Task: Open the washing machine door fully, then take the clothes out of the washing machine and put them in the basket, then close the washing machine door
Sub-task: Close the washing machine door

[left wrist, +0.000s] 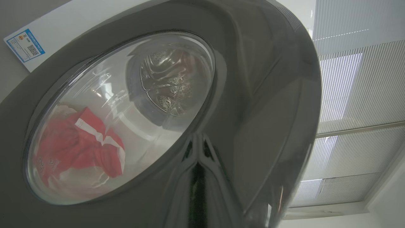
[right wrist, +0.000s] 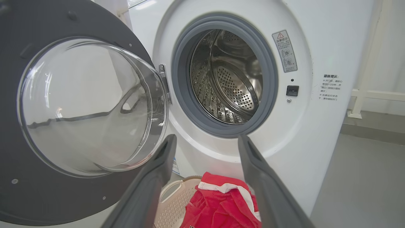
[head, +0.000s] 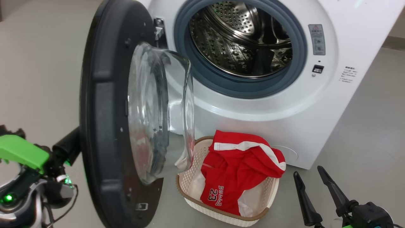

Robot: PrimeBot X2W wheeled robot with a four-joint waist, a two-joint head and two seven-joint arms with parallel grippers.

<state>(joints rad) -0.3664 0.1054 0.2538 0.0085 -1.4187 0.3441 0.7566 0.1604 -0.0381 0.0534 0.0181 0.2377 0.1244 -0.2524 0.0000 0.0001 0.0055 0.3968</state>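
Now the washing machine door (head: 107, 126) stands partly open on the washing machine (head: 253, 107). Its glossy outer frame is right at the tip of the left end effector (head: 71, 144), whose fingers (left wrist: 196, 190) are pressed together and appear to touch that frame beside the glass bowl (head: 158, 110). The clothes (head: 237, 167), red with white trim and "BULLS 23" showing, lie heaped in the basket (head: 190, 186) on the floor (head: 364, 142), just ahead of and below the right end effector (head: 307, 171), whose fingers (right wrist: 152, 183) stand wide apart holding nothing. Farther ahead of it is the steel drum (head: 243, 41), with the door off to its left.
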